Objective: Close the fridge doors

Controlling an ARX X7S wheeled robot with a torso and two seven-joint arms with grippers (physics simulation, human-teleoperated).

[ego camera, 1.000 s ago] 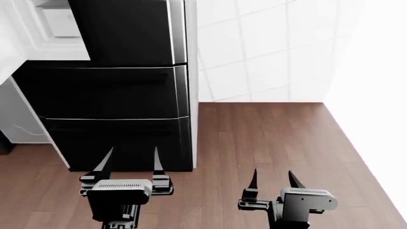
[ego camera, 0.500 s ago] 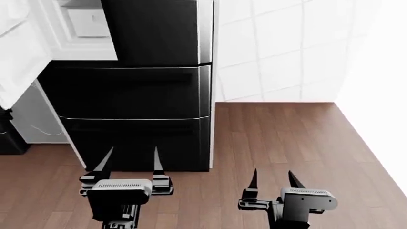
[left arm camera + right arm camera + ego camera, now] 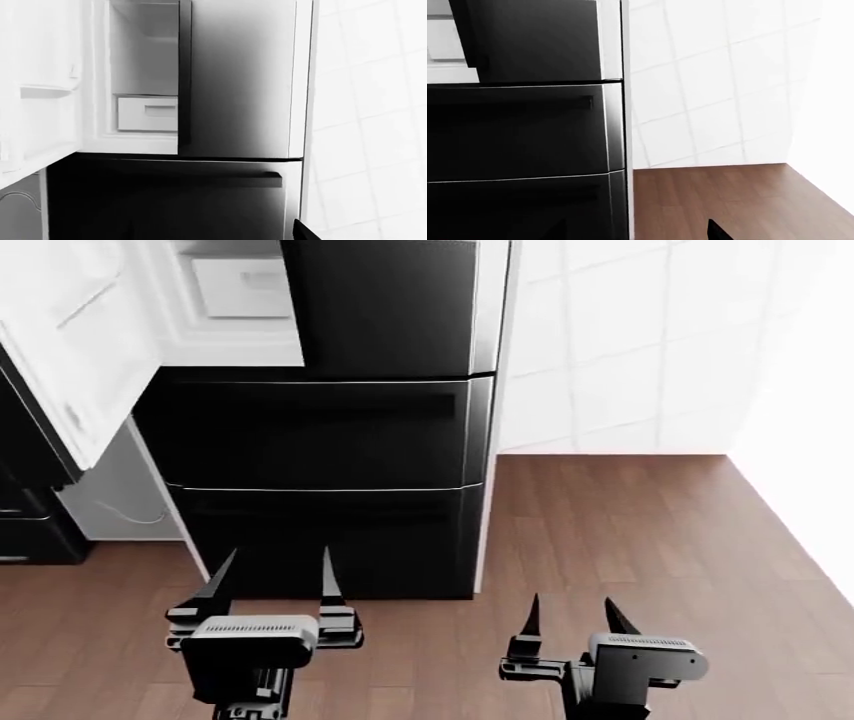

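Head view shows both grippers, left [image 3: 271, 578] and right [image 3: 574, 616], with fingers spread and empty, low and near, well short of the fridge. The risk, I judge: the left door [image 3: 74, 350] stands swung wide at far left, its white lining facing in, so an arm reaching for it could clip its edge or the lower drawers [image 3: 314, 435]. The right door [image 3: 387, 305], glossy black, looks shut.

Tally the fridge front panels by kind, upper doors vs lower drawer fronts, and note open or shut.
Upper doors: 2 (left door swung open, right door shut)
Lower drawer fronts: 2 (upper drawer front and lower drawer front, both shut)
Total: 4
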